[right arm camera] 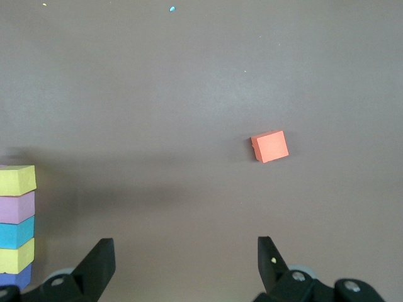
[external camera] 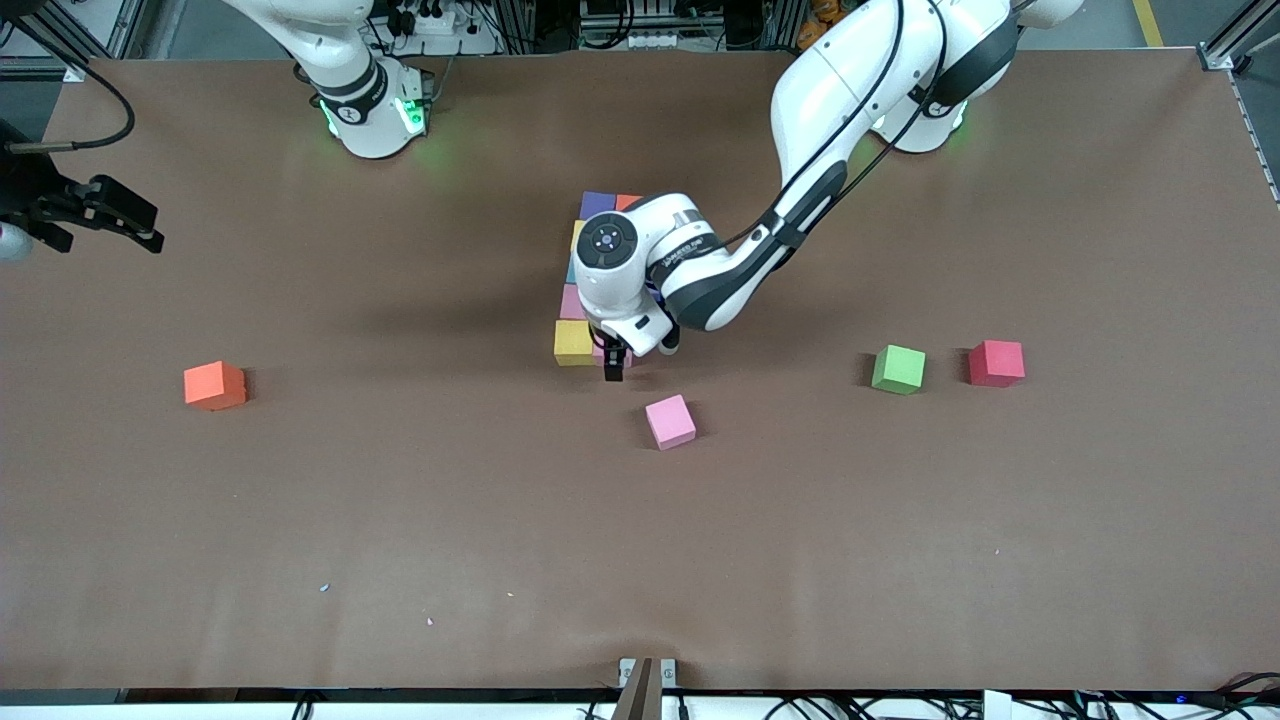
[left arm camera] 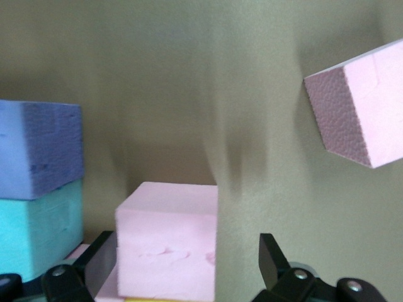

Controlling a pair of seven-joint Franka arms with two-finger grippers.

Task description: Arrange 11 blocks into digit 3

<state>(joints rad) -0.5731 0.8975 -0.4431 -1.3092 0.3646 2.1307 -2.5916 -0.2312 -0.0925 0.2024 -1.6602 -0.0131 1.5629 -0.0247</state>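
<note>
Blocks of the half-built digit 3 sit mid-bench, a column running from a purple cube farthest from the front camera down to a yellow cube nearest it; much of the figure is hidden under the left arm's wrist. Left claw is low over the near end of that column, just beside the yellow cube. In the left wrist view its fingers stand apart with a pink cube between them, closer to one finger than the other, a clear gap on the open side. That cube sits on the bench; nothing is gripped.

Key relation: the loose pink cube lies on the bench nearer the front camera than the left claw and slightly toward the left arm's end, near but apart from the figure. It is turned askew to the column, edges not squared with it, so the claw would likely need to turn to match before closing. The left arm is by far the nearer one to it.

Other loose pieces: red cube toward the left arm's end, beside a green cube that is not part of the job. Orange cube well toward the right arm's end.

Right claw waits at the right arm's end of the bench, fingers wide apart, empty, looking down on the orange cube; that one looks like its pick.

Judged progress: past halfway, with three cubes not yet in the figure.
</note>
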